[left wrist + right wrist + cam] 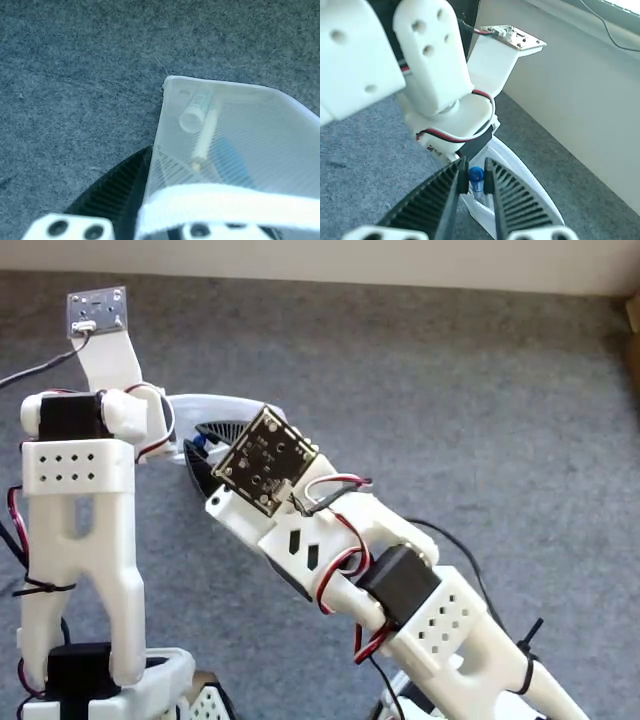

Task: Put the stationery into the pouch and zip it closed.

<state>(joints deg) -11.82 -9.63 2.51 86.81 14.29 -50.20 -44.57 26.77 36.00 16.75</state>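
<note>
Left hand [150, 170] clamps the clear pouch [260, 130] at the bench's [480, 390] 10 o'clock, right hand [472, 172] pinching a blue-capped pen [476, 176] at its white rim.

Grey short-pile carpet surface [480, 390], meeting a pale wall [400, 255] along the far edge. Contact of pouch [240, 145] with it not determinable.
</note>
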